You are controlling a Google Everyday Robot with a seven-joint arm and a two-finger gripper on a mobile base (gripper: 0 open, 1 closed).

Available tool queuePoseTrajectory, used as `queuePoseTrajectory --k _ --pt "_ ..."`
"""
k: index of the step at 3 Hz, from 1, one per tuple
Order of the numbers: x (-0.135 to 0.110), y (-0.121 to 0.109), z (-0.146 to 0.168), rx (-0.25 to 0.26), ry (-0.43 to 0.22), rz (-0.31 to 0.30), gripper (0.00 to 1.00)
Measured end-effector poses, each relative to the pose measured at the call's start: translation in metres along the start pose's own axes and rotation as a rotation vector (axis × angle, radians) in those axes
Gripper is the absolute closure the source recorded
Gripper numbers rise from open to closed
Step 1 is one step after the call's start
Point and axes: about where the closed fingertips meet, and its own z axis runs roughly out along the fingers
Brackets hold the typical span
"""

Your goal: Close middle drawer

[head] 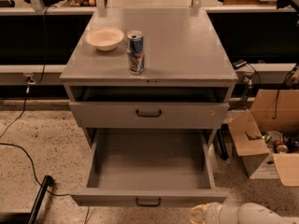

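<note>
The middle drawer (149,164) of the grey cabinet (187,55) stands pulled far out. Its long grey tray is empty, and its low front panel (107,199) carries a small dark bar handle (148,201) at centre. My gripper (199,213) shows pale at the bottom edge of the camera view, just below and right of the drawer's front panel, near its right corner. The white arm (252,214) runs off to the lower right. Above the open drawer, the taller drawer front (149,114) with a pale chip near its right end sits slightly out.
A pale bowl (105,38) and a blue drink can (135,52) stand on the cabinet top. Open cardboard boxes (261,143) with clutter lie on the floor to the right. A black cable (23,153) and a dark bar (39,199) lie on the floor at left.
</note>
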Motion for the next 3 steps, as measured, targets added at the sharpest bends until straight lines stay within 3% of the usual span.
queuePoseTrajectory --k 1,3 --pt "0.01 -0.005 0.011 0.015 0.003 0.028 1.0" --pt "0.015 -0.044 0.03 0.042 -0.028 0.034 1.0"
